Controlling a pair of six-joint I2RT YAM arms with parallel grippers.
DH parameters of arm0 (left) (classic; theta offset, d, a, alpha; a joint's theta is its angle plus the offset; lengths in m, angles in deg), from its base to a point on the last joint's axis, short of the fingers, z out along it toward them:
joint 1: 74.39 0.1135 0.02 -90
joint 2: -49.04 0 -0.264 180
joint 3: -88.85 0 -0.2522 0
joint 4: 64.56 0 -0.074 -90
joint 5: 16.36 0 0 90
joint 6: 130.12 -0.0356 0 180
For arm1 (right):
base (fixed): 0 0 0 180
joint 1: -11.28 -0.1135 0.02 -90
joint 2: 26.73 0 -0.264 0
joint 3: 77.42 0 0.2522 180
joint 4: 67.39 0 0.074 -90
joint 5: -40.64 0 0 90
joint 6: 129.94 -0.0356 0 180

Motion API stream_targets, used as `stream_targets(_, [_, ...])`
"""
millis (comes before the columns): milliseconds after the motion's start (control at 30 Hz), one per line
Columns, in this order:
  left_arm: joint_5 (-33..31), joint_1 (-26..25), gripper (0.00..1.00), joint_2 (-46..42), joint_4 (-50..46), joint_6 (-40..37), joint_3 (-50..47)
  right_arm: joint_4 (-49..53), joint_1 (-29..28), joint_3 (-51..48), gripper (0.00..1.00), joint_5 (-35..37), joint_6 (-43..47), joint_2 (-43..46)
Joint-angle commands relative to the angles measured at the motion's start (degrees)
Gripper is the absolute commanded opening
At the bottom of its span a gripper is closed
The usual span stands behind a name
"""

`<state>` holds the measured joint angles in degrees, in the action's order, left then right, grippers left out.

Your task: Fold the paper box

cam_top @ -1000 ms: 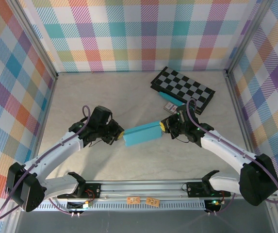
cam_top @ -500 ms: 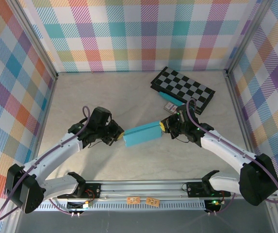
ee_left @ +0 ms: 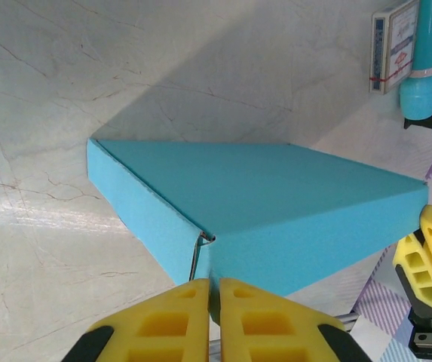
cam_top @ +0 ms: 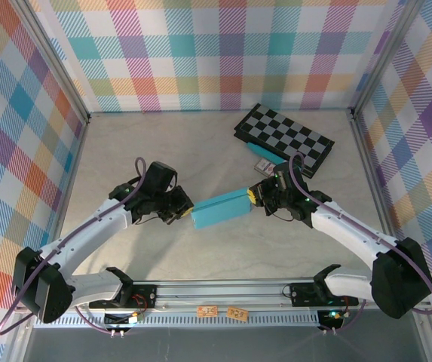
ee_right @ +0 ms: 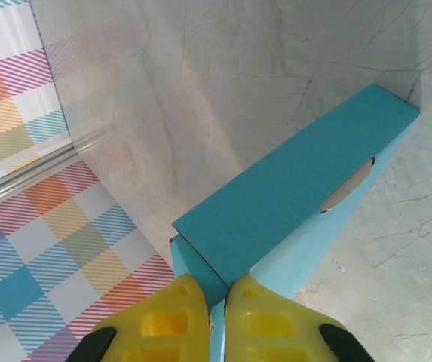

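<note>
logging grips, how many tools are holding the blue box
2. The left tool pinches the box at its left end; the right tool pinches its right end. None seem hidden.

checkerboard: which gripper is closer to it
Right. The right gripper grips the end of the blue box nearest the checkerboard; the left gripper holds its opposite end.

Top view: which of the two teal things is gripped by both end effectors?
The paper box at mid-table, pinched at both ends; the slim teal tube lies free by the checkerboard.
</note>
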<state>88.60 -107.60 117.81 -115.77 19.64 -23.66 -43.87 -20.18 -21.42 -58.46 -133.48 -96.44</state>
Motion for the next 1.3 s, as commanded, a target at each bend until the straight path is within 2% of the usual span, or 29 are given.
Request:
stream_targets(0, [-2.6,-0.4,0.1,2.5,-13.9,-3.5,-2.0,12.6,-0.4,-2.5,0.09,0.9,0.6,-3.2])
stream_targets(867, [-5.1,-1.2,0.1,2.5,-14.7,-5.8,-8.6,13.3,-0.4,-2.1,0.09,0.9,0.6,-3.7])
stream_targets(1267, [-9.9,-2.0,0.1,3.7,-19.8,-8.9,-8.9,13.7,-0.4,-1.9,0.09,1.0,0.6,-3.7])
